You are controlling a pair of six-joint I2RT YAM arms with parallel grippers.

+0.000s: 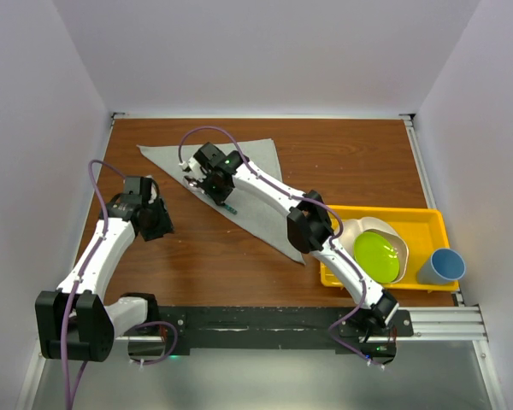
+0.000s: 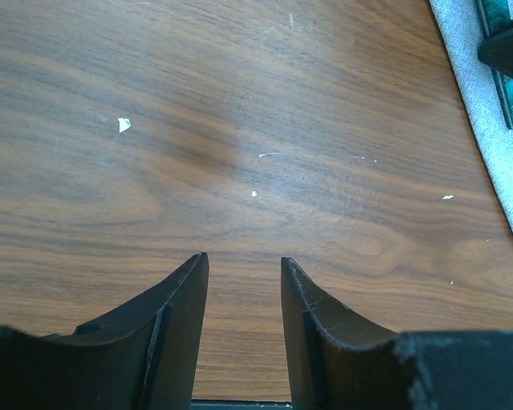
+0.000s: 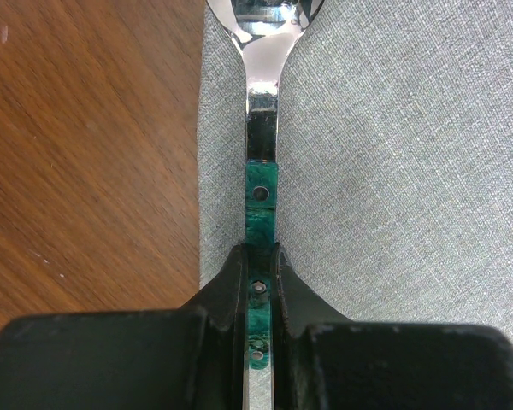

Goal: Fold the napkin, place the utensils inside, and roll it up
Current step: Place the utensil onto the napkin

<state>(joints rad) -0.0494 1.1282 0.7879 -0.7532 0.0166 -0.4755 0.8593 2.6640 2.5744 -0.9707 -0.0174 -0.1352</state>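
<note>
Top view, napkin: the napkin (image 1: pixel 164 159) lay folded to a triangle in the upper middle of the frame, flat on the worktop (image 1: pixel 359 166), its long edge running down toward the right.
Top view, right claw: the right claw (image 1: pixel 212 184) reached across from the lower right and sat over the cloth's left part, gripping the spoon (image 1: pixel 229 206); I judged it was there to lay the spoon on the fold.
Top view, left claw: the left claw (image 1: pixel 158 224) hung over bare wood, left of the cloth, likely kept clear until the rolling.
Top view, right side: a yellow tray (image 1: pixel 427 218) with a green dish (image 1: pixel 380 256) and a blue cup (image 1: pixel 440 266) stood well apart.
Left wrist view: the left claw (image 2: pixel 244 265) was partly open with nothing between its fingers; the napkin (image 2: pixel 496 145) edge and the spoon's (image 2: pixel 511 98) green handle end showed at upper right.
Right wrist view: the right claw (image 3: pixel 261 256) was closed tight on the spoon's (image 3: pixel 262 192) green-inlaid handle, the bowl pointing to the top of the frame, over the napkin (image 3: pixel 393 171) just inside its left edge.
Judgement: whether the spoon touched the cloth yet, I could not tell.
</note>
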